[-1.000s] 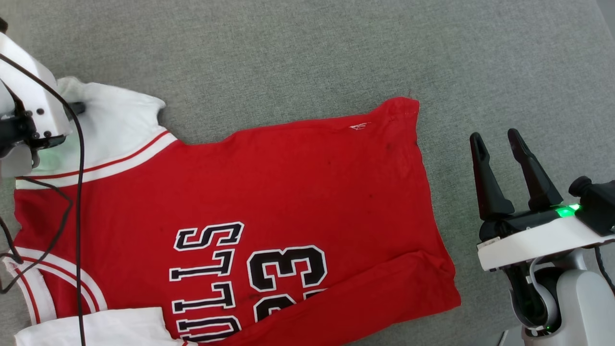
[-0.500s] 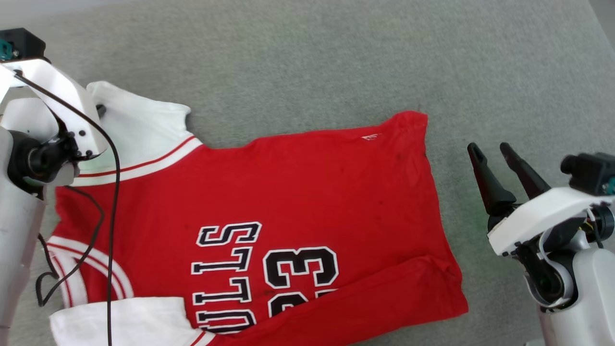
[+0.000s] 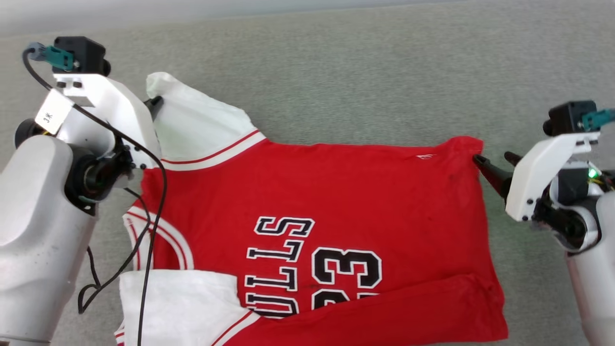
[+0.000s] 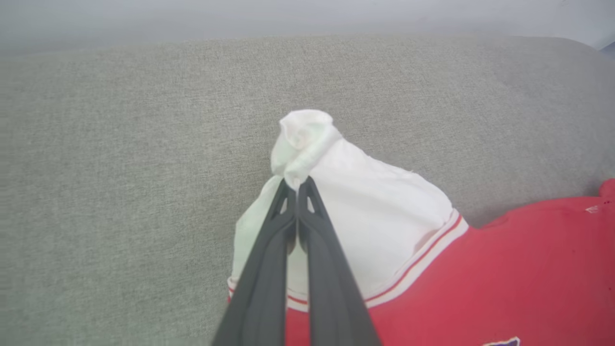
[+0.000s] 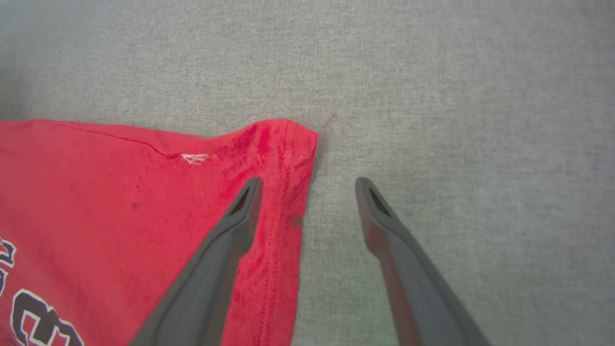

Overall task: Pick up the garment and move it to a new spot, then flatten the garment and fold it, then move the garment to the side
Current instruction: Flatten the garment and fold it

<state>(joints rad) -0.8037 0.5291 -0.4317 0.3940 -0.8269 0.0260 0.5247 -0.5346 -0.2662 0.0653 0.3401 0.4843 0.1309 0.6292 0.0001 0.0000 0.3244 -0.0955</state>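
The garment (image 3: 336,202) is a red jersey with white sleeves, black lettering and the number 23, spread flat on a grey cushioned surface. My left gripper (image 4: 297,184) is shut on the bunched tip of the far white sleeve (image 4: 307,139), lifting it slightly; in the head view that gripper (image 3: 154,102) is at the upper left. My right gripper (image 5: 307,185) is open, straddling the jersey's far hem corner (image 5: 288,139), with one finger over the red cloth and the other over bare cushion. In the head view it (image 3: 495,161) sits at the jersey's right edge.
The grey fabric surface (image 3: 336,72) stretches beyond the jersey on all sides. A black cable (image 3: 144,230) from my left arm hangs over the jersey's collar end and the near white sleeve (image 3: 178,302).
The left gripper closed on the white sleeve tip. The head camera shifted, so the jersey sits further right in view. The right gripper came up to the jersey's far hem corner.
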